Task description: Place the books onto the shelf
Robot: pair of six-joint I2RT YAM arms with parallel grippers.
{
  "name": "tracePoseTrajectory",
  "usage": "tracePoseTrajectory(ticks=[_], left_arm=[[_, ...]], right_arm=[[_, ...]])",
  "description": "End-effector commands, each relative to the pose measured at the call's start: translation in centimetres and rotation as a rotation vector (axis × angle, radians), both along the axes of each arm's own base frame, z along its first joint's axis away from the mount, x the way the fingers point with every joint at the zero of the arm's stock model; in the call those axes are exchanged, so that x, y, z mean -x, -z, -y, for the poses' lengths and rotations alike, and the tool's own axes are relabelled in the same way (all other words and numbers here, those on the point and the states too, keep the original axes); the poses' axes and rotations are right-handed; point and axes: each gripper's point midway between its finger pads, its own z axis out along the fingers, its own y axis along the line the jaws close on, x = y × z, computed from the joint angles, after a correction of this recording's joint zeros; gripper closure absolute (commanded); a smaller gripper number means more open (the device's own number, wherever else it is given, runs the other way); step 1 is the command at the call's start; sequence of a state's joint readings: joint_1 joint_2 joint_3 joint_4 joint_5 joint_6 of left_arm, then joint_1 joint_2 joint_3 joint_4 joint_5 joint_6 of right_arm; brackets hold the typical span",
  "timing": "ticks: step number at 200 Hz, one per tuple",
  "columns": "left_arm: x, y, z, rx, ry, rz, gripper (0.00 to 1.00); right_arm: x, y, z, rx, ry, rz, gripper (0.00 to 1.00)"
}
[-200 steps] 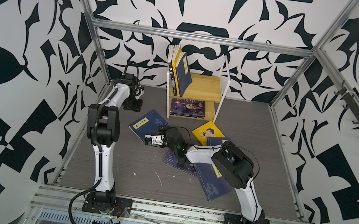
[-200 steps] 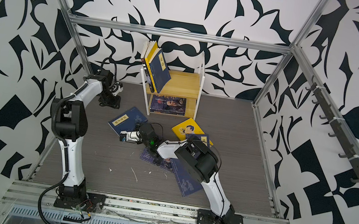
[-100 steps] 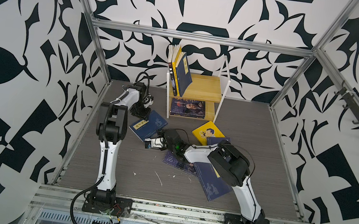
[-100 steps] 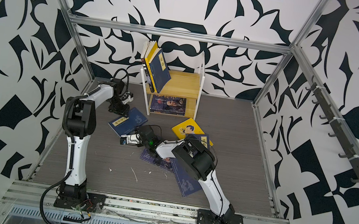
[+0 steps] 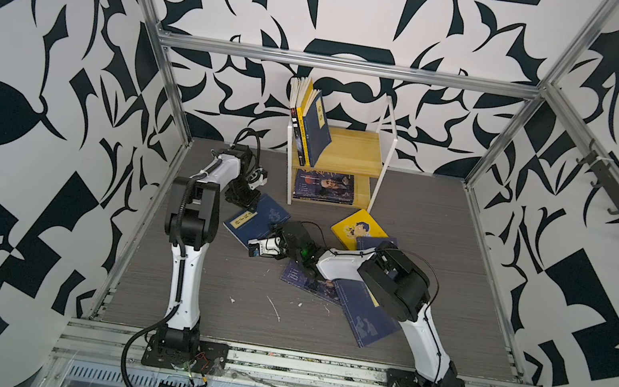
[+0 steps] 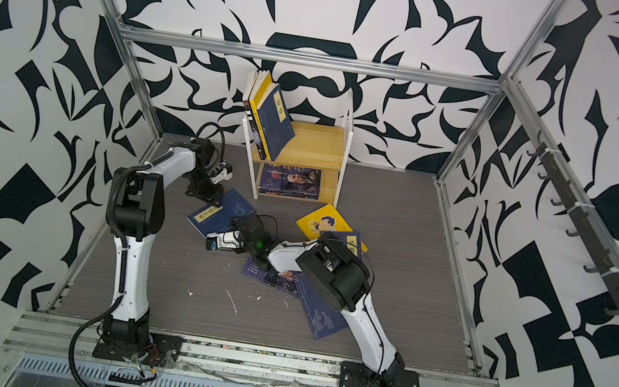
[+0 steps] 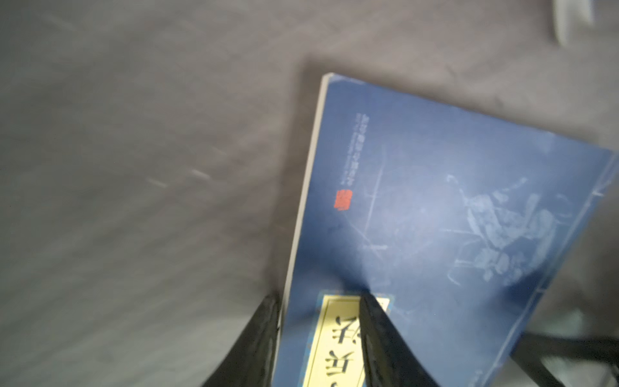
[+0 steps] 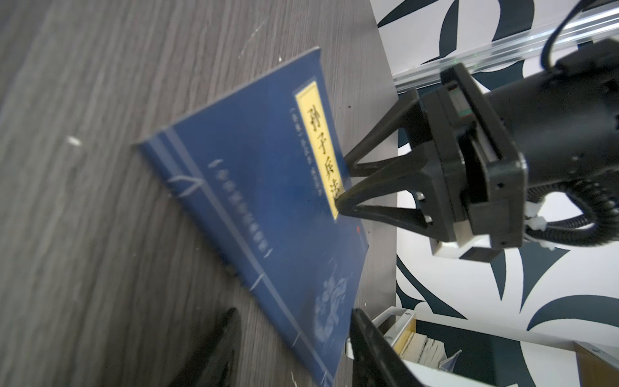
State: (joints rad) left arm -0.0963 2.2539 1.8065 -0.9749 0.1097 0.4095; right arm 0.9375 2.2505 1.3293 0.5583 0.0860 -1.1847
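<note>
A navy book with a yellow title strip [image 5: 257, 222] [image 6: 218, 216] [image 7: 435, 207] [image 8: 268, 187] lies on the floor in front of the shelf [image 5: 352, 151] [image 6: 318, 143]. My left gripper [image 5: 251, 207] [image 7: 318, 298] [image 8: 341, 183] is open, straddling the book's far edge: one finger sits beside the page edge, the other over the title strip. My right gripper [image 5: 271, 235] [image 8: 293, 311] is open at the book's right edge, which lies between its fingers. Several books [image 5: 312, 125] lean on the shelf's top tier. A portrait book [image 5: 324, 184] lies on the lower tier.
More books lie on the floor on the right: a yellow one [image 5: 357, 227], a portrait one [image 5: 306, 282] and a navy one [image 5: 367, 323], partly under my right arm. The patterned wall stands close behind my left arm. White scuffs [image 5: 275, 307] mark the floor in front.
My left arm swung from the back left corner toward the shelf and its fingers came onto the navy book's edge. My right gripper stayed at the book and opened a little wider.
</note>
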Motion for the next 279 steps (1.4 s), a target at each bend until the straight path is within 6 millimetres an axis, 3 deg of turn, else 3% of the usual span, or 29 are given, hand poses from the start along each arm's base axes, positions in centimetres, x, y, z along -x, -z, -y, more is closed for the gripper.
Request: tracePoseTrajectory(ticks=[1,30,45,99,150,251,279], left_arm=[[7.6,3.5,0.5,-0.014,0.084,-0.292,0.6],[8.1,3.3,0.8,0.003,0.102,-0.322,0.68],[8.6,3.1,1.1,0.024,0.109,-0.35,0.72],[10.0,2.7,1.4,0.051,0.129,-0.412,0.86],[11.9,3.1,0.7,0.027,0.154,-0.464,0.88],[13.7,3.0,0.8,0.039,0.161,-0.515,0.89],[14.2,2.8,1.0,0.054,0.162,-0.526,0.89]], right_arm=[[0.1,-0.7,-0.8,-0.017,-0.038,0.027,0.42],[0.1,0.7,-1.4,0.017,-0.07,0.079,0.4],[0.2,-0.1,-2.4,-0.01,-0.077,0.121,0.39],[-0.1,-10.3,-5.2,-0.23,-0.064,0.287,0.41],[-0.2,-16.3,-5.0,-0.312,-0.051,0.368,0.42],[0.0,-17.3,-4.3,-0.303,-0.051,0.372,0.42],[-0.3,-16.5,-4.4,-0.286,-0.054,0.359,0.42]])
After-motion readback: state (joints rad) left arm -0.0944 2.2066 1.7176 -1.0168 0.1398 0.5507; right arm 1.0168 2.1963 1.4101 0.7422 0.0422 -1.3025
